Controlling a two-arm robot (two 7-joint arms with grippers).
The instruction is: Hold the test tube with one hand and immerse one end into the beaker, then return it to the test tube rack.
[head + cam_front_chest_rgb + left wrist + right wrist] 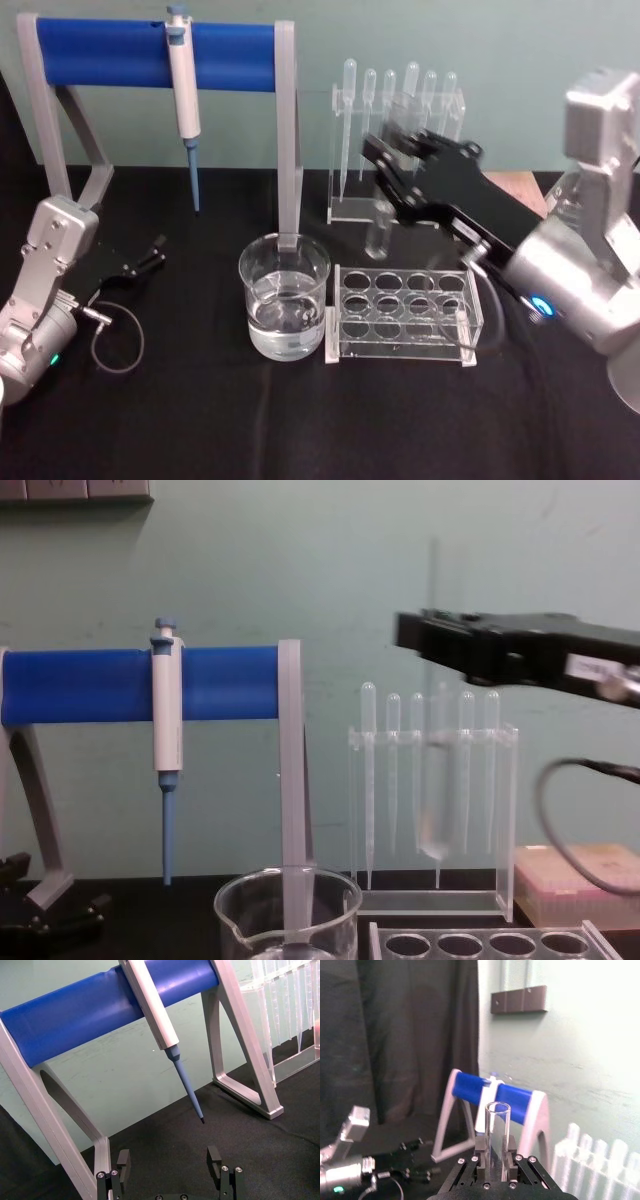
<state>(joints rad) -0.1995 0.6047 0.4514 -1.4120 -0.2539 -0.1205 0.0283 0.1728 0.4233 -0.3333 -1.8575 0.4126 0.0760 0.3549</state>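
Head view: right end effector (385, 160), centre-right, grips the test tube (378, 232) upright above the rack (400, 315); tube faint against the pipettes (395, 90). Beaker (284, 296) lower centre. Left end effector (152, 250) at left, released. Chest view: tube's top faint above the right end effector.

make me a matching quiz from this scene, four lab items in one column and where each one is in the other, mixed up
Items:
1. test tube
2. pipettor
3. beaker
4. left gripper

Places:
A. hanging on the blue bar of the stand
B. held upright in the right gripper, above the table
C. open, low by the stand's left leg
D. on the black table, left of the holed rack

Pairs: 1-B, 2-A, 3-D, 4-C
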